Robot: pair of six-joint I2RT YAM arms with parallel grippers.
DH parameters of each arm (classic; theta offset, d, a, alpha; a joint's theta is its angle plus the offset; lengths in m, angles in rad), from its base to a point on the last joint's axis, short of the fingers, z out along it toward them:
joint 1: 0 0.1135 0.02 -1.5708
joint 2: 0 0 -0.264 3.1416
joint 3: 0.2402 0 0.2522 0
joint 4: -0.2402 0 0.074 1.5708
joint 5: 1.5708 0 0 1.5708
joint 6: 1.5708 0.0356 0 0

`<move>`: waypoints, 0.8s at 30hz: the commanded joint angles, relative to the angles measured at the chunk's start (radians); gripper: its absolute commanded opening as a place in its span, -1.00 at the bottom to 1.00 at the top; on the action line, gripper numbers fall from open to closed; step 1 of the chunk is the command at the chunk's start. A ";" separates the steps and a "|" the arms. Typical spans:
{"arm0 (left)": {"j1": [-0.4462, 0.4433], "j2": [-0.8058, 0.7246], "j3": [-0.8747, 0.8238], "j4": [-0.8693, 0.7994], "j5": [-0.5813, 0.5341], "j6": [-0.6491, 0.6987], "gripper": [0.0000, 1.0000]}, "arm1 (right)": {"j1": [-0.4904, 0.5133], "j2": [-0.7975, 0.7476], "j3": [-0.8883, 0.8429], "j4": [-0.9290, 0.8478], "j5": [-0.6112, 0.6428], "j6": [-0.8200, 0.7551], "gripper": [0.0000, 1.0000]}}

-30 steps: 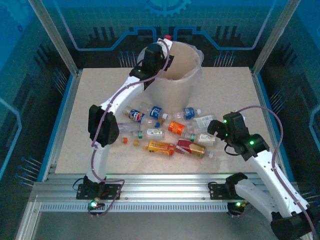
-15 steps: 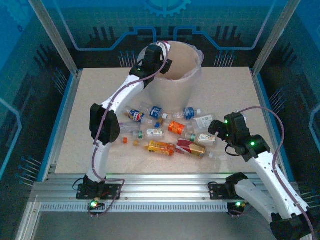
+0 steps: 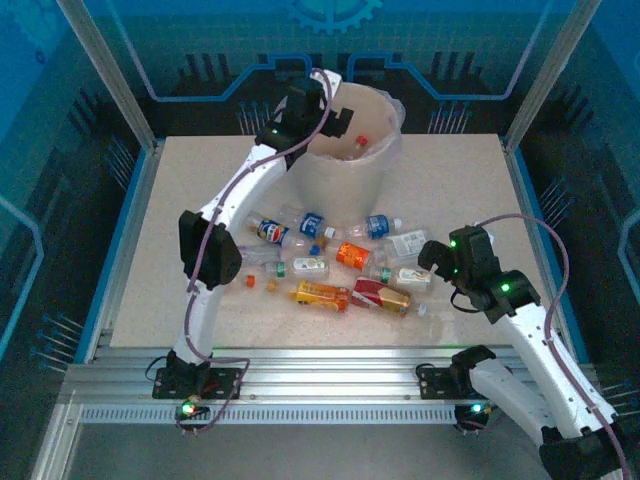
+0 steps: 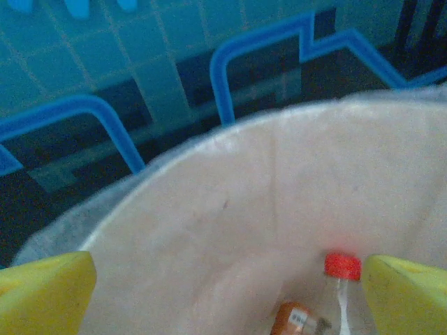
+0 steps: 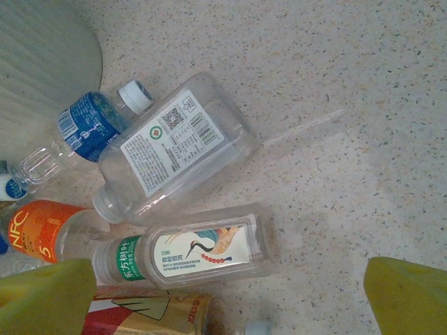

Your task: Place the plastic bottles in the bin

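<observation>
Left wrist: left hand [image 4: 227, 293], wide and empty, above large beige bag-lined bin [image 4: 174, 202]; red-capped clear plastic bottle [image 4: 327, 301] inside. Advice: lift clear of rim.

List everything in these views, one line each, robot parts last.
Round beige bucket bin with clear bag liner: one, pale beige, far middle of the table.
Clear plastic bottle with red cap: one, orange label, inside the bin.
Crushed clear plastic bottles: about ten, red, blue, orange, green and white labels, clustered on the table in front of the bin.
Small loose orange pieces: two, orange, left of the cluster; possibly caps.
Speckled beige table: one, under everything.
Left gripper: one, yellow fingers, open over the bin.
Right gripper: one, yellow fingers, open above the cluster's right end.
</observation>
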State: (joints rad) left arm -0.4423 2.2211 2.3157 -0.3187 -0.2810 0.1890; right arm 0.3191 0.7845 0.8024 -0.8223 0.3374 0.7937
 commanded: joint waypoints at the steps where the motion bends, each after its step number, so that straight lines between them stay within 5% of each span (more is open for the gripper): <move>1: -0.008 -0.071 0.050 -0.015 0.043 -0.042 0.98 | -0.015 -0.010 -0.012 -0.006 0.012 0.010 0.99; 9: -0.013 -0.265 -0.038 0.005 0.042 -0.195 0.98 | -0.017 -0.008 -0.018 0.002 0.006 -0.014 1.00; 16: -0.012 -0.562 -0.426 0.136 -0.022 -0.330 0.98 | -0.021 0.001 -0.006 -0.007 0.011 -0.062 0.99; 24: -0.010 -0.968 -0.974 0.119 -0.296 -0.618 0.98 | -0.023 0.044 0.021 -0.008 0.011 -0.125 0.99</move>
State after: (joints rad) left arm -0.4500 1.3521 1.4727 -0.1764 -0.4232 -0.2546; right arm 0.3126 0.8169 0.7979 -0.8219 0.3374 0.7120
